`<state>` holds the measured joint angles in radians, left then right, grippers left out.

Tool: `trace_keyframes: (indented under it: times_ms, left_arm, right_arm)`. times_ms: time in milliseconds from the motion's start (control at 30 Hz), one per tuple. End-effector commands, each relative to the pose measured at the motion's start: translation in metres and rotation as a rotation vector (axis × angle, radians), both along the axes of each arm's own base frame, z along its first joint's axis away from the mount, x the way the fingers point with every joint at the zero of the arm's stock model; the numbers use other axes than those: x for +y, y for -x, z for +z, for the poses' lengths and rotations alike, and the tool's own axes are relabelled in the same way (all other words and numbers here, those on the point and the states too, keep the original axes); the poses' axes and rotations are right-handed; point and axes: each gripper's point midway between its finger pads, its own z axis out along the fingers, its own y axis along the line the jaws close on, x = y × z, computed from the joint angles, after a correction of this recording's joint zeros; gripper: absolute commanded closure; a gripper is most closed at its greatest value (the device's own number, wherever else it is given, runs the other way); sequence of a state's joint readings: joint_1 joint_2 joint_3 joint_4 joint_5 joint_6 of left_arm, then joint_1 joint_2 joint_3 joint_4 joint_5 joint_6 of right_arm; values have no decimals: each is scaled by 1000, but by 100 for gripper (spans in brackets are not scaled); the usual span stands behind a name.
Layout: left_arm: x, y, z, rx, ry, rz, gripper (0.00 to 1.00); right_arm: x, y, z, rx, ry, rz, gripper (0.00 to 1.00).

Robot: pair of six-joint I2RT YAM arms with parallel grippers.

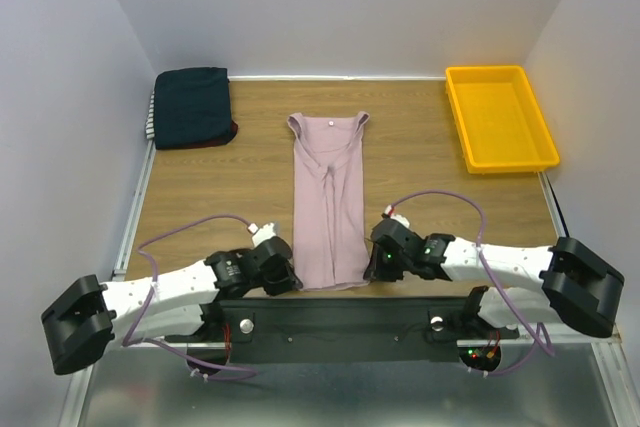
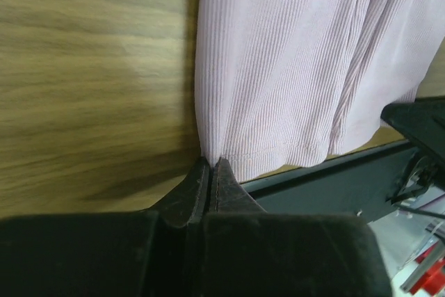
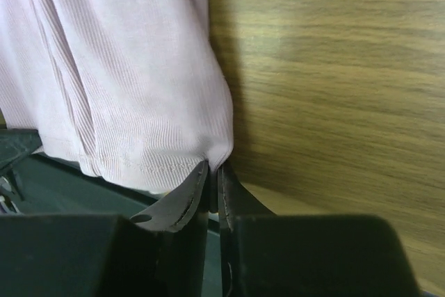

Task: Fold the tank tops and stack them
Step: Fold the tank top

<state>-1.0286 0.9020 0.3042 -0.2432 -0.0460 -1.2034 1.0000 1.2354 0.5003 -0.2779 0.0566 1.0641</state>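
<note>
1. You are seeing the left arm (image 1: 170, 292) and the right arm (image 1: 500, 265) wearing white shells with black joints.
2. A lilac cable (image 1: 190, 224) is looping along each.
3. Bulky black motor housings (image 1: 72, 325) are capping their shoulders.
4. The left gripper (image 2: 211, 165) and right gripper (image 3: 213, 170) are showing dark, tapered fingers on black bodies.

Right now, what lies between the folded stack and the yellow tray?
The neck end of the pink top, with bare table on both sides of it; the top view shows it.
</note>
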Motion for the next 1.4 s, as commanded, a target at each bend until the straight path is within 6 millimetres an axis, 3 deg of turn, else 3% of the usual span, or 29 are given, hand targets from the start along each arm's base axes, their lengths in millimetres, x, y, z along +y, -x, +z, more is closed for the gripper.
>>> trace_keyframes:
  times_ms: [0, 200, 267, 333, 500, 533, 567, 667, 933, 1067, 1267, 1300, 1367]
  left_arm:
    - [-13, 11, 8, -8, -4, -47, 100]
    - [-25, 46, 9, 63, 16, -79, 100]
    - [-25, 44, 16, 43, 23, -60, 100]
    - [-27, 37, 28, 14, 52, -41, 100]
    - [-24, -5, 49, -88, 63, 25, 100]
    - [-23, -12, 51, -102, 60, 32, 100]
    - [-20, -25, 54, -124, 61, 51, 100]
    - [-19, -53, 72, -194, 73, 82, 100]
    - [-2, -123, 91, -306, 9, 159, 100]
    - [-7, -154, 110, -358, 32, 168, 100]
    - [-12, -195, 119, -384, 7, 181, 100]
    - [-10, -206, 126, -402, 4, 196, 100]
    - [-8, -218, 122, -395, -6, 206, 100]
  right_arm:
    - [6, 4, 9, -30, 8, 35, 92]
    - [4, 41, 20, -8, 21, 67, 96]
    - [1, 41, 24, -18, 23, 58, 96]
    - [5, 33, 41, -61, -1, 40, 96]
    - [15, -1, 63, -179, 48, 21, 94]
    - [17, -6, 57, -179, 82, 23, 94]
    - [25, -16, 67, -207, 77, 16, 94]
    - [31, -45, 73, -247, 119, -4, 95]
    - [34, -118, 97, -355, 165, -42, 95]
    - [35, -151, 108, -390, 176, -75, 95]
    - [37, -190, 108, -404, 201, -91, 96]
    - [37, -200, 115, -415, 192, -102, 96]
    - [38, -211, 110, -410, 203, -105, 96]
